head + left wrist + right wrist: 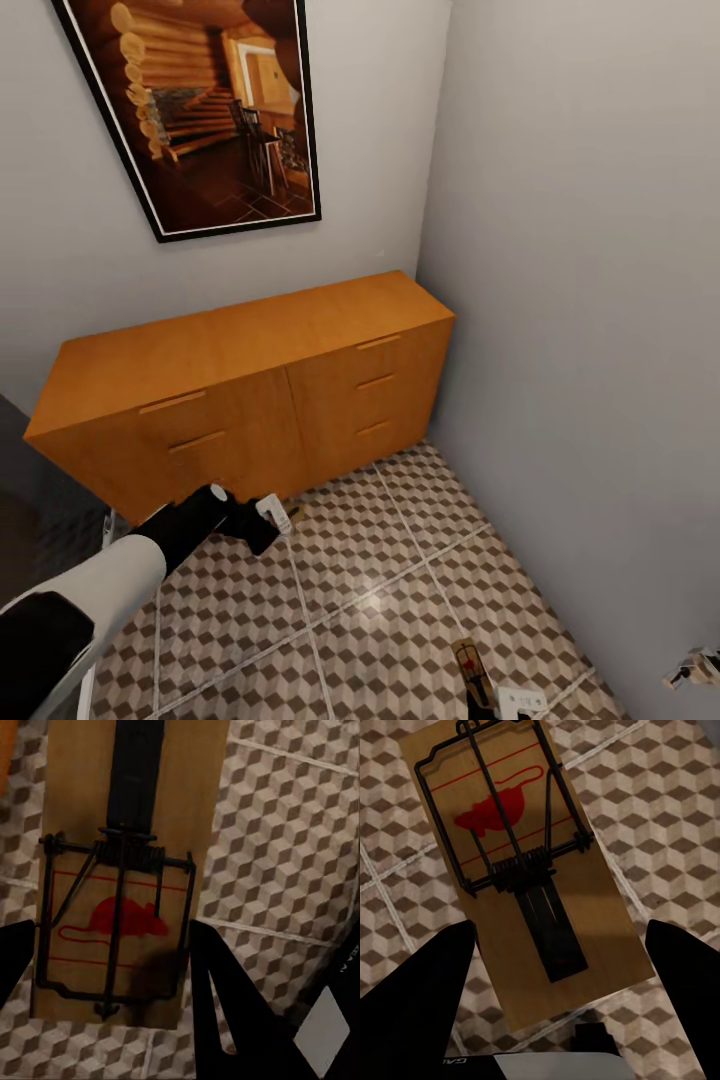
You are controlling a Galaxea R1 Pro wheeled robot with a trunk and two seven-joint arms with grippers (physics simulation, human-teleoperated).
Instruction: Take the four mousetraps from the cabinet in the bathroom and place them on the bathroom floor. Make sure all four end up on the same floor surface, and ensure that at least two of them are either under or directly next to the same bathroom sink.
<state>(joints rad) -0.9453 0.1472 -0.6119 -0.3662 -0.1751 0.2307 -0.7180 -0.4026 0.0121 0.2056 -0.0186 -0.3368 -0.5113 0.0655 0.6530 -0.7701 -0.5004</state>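
Two claws, each framing a trap. Left claw (112,967): black fingers against both long edges of a flat brown wooden mousetrap (120,892) with red mouse print and dark wire bar, apparently clamped on it, above the cube-pattern tiled bathroom floor (285,840). Right claw (559,967): fingers right at both long edges of a second identical mousetrap (521,862); whether it's lying on the tiles or not, can't tell. Long orange-brown wooden cabinet (250,390) at far wall, drawers shut. Risk: edge grip is thin, trap could twist out and land off-target; no sink in sight to place against.
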